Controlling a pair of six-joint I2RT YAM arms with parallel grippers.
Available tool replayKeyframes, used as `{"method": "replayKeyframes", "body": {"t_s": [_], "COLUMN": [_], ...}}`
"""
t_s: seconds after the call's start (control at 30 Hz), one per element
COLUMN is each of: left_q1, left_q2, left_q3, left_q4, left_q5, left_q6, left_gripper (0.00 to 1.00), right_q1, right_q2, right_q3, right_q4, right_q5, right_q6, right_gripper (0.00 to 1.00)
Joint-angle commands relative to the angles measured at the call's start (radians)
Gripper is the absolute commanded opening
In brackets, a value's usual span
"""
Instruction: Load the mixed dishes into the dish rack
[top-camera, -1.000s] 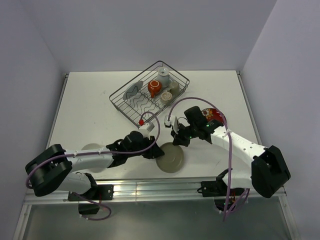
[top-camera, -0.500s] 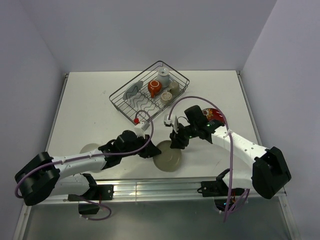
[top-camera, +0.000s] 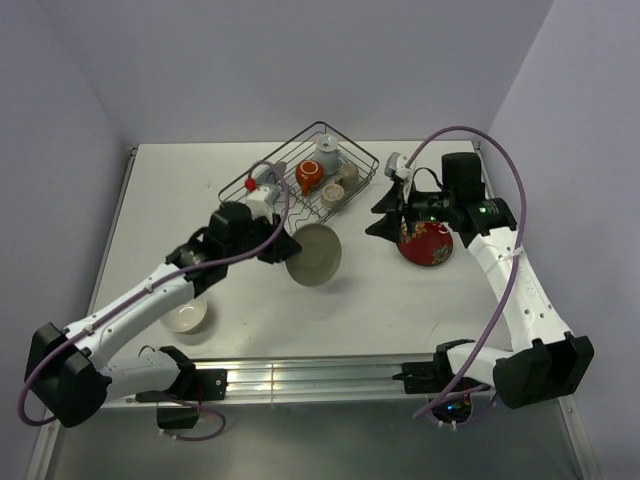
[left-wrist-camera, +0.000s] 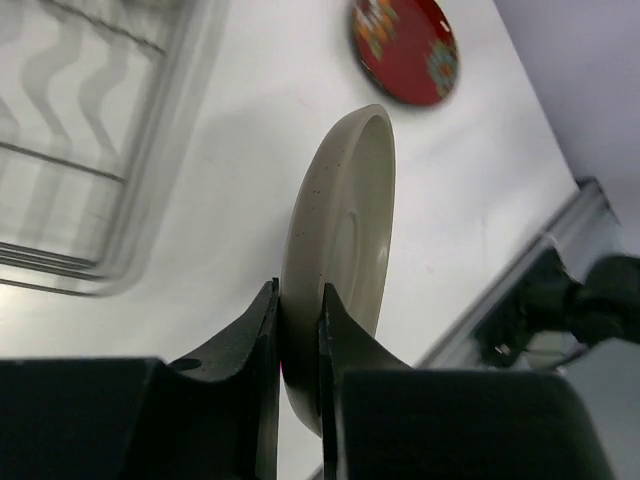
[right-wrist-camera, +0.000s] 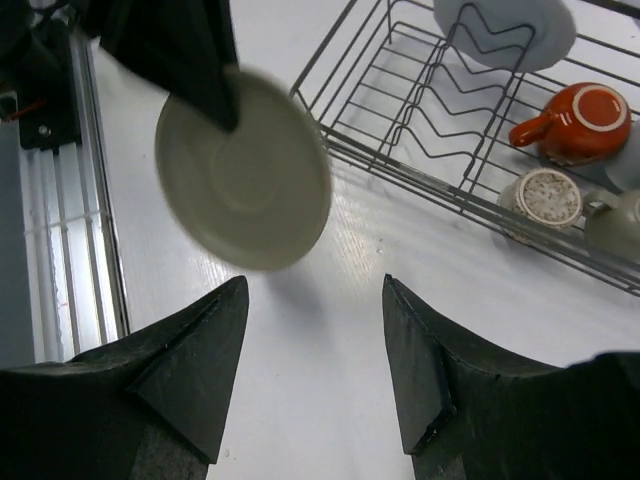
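A cream bowl (top-camera: 185, 317) sits on the worktop (top-camera: 160, 210). The left claw (left-wrist-camera: 298, 300) pinches the grey plate (left-wrist-camera: 340, 250) by its rim, held on edge in front of the rack (right-wrist-camera: 450, 195). The right claw (right-wrist-camera: 315, 290) is wide open and holds nothing, high above the worktop.

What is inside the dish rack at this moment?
The dish rack holds a pale plate, an orange-red mug and small cups. The left arm hides its near corner in the top view.
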Motion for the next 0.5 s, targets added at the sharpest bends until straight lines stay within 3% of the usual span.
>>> {"method": "replayKeyframes", "body": {"t_s": [0.0, 0.17, 0.3, 0.47], "left_q1": [0.101, 0.232, 0.281, 0.296], "left_q2": [-0.002, 0.142, 0.260, 0.363], "left_q3": [0.228, 0.533, 0.685, 0.764], "left_q4": [-0.125, -0.254, -0.315, -0.285], "left_q5": [-0.016, -0.064, -0.104, -0.182], "left_q6": [0.174, 0.318, 0.444, 0.585], "left_gripper": [0.00, 0.00, 0.00, 0.00], "right_q1": [-0.051, -0.067, -0.068, -0.079], "right_q2": [-0.031, -0.082, -0.093, -0.085], "right_q3": [-0.038, -0.242, -0.322, -0.394], "right_q4": [-0.026, 0.163, 0.226, 0.293], "right_q5": [-0.103, -0.120, -0.110, -0.104], "right_q6": [0.018, 0.150, 0.184, 0.207], "right_gripper": [0.63, 0.63, 0.63, 0.63]}}
